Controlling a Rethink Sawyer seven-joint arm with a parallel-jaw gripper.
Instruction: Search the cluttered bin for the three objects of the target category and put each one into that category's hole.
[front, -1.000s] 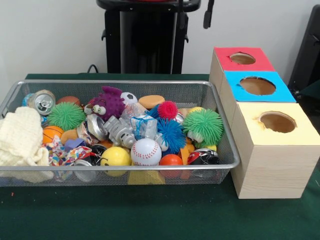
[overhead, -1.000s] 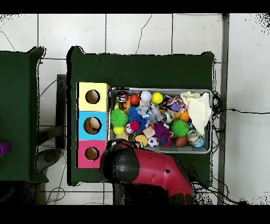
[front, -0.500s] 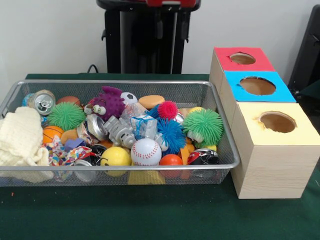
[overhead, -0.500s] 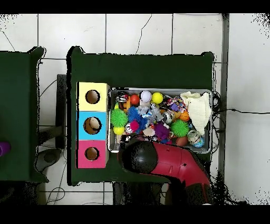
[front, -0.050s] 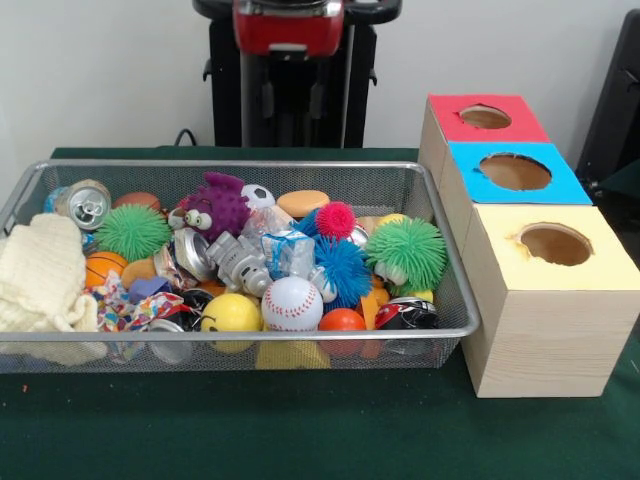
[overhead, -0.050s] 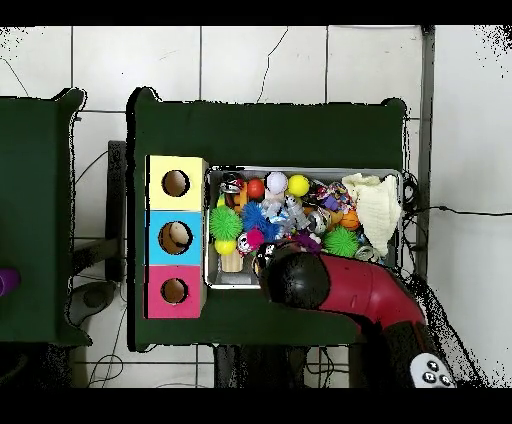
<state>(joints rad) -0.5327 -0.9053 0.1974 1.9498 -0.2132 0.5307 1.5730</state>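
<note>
A wire mesh bin (front, -0.050s: 455, 300) holds mixed toys: a baseball (front, -0.050s: 292, 303), a yellow ball (front, -0.050s: 231, 313), a small soccer ball (front, -0.050s: 258, 195), an orange basketball (front, -0.050s: 103, 267), two green spiky balls (front, -0.050s: 133, 231) (front, -0.050s: 405, 252) and crushed cans (front, -0.050s: 85, 203). Three boxes stand beside it, with a red hole (front, -0.050s: 485, 117), a blue hole (front, -0.050s: 515, 172) and a yellow hole (front, -0.050s: 555, 244). My arm's red end (front, -0.050s: 288, 27) shows at the top, behind the bin. From overhead the arm (overhead, -0.050s: 295, 280) covers the bin's robot-side edge and hides the gripper.
A cream cloth (front, -0.050s: 40, 275) fills the bin's left end in the front view. A purple plush monster (front, -0.050s: 215, 205), a blue spiky ball (front, -0.050s: 343, 268) and a grey toy robot (front, -0.050s: 238, 262) lie mid-bin. Something pale sits inside the blue hole (overhead, -0.050s: 176, 237) from overhead.
In the overhead view the arm has swung right from beside the red box to over the bin's near edge. Its red end has come into the front view at the top.
</note>
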